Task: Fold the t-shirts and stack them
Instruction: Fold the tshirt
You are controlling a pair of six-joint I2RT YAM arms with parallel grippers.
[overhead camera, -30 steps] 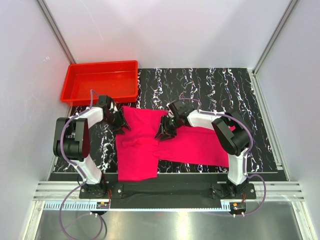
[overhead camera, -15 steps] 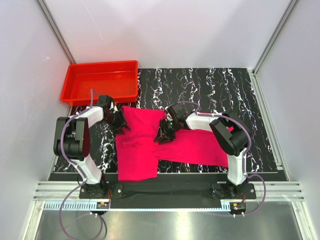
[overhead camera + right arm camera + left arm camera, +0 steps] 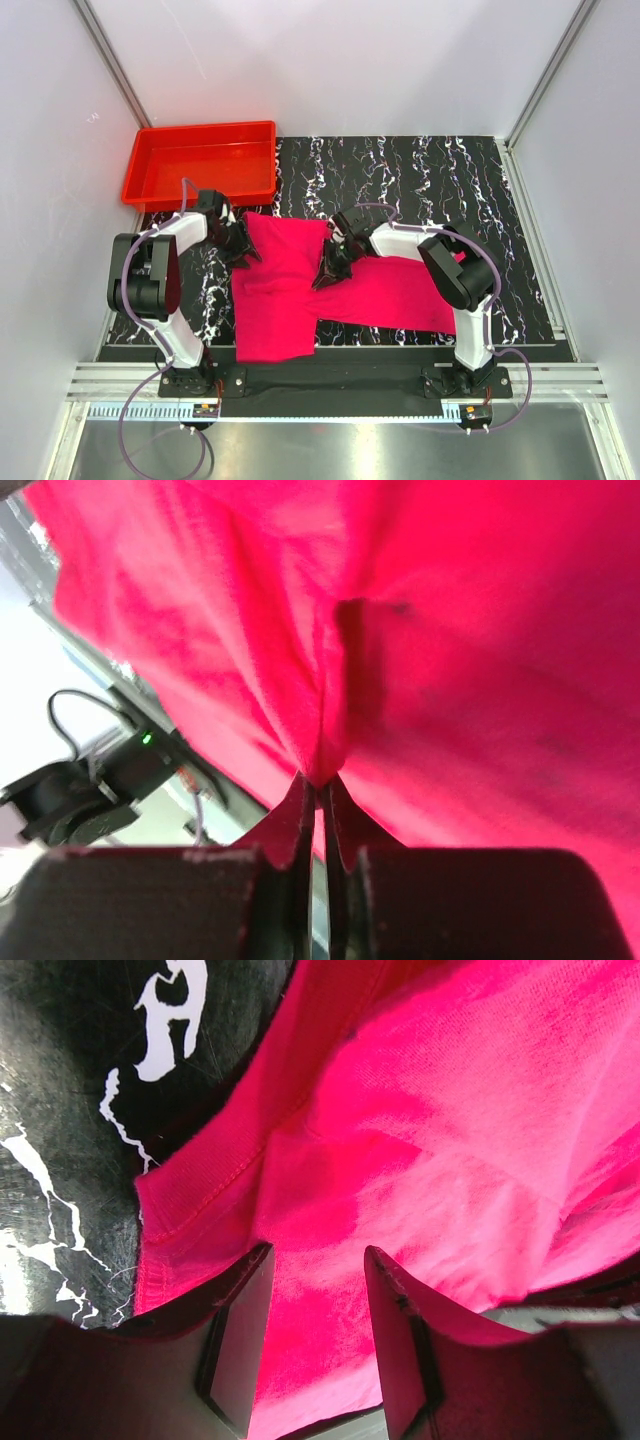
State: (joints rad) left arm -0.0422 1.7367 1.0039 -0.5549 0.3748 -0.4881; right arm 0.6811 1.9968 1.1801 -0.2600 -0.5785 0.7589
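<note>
The right gripper [image 3: 325,270] is pressed together on a raised ridge of the t-shirt [image 3: 300,300]; in its wrist view the two fingertips meet at a crease of pink cloth [image 3: 320,778] that rises away from them. The left gripper [image 3: 240,248] stands spread, its fingers over plain cloth beside a stitched edge of the shirt [image 3: 320,1260]. Whether its pads already touch the cloth is hard to tell from that close view.

The t-shirt lies on the black marbled table [image 3: 450,180] in the lower middle of the top view. One band runs left to right and a broader block drops toward the lower left. The red tray [image 3: 205,128] sits apart at the upper left.

The right pinch is near the middle of the garment, with the long band stretching to the right behind it. The left gripper is at the upper-left corner, so each arm is nearer its own end.

The right arm rises from the lower right, elbows out, and reaches left across the cloth. The left arm is folded tight, with its forearm pointing right. Any lift would probably draw the cloth from these two spots.
</note>
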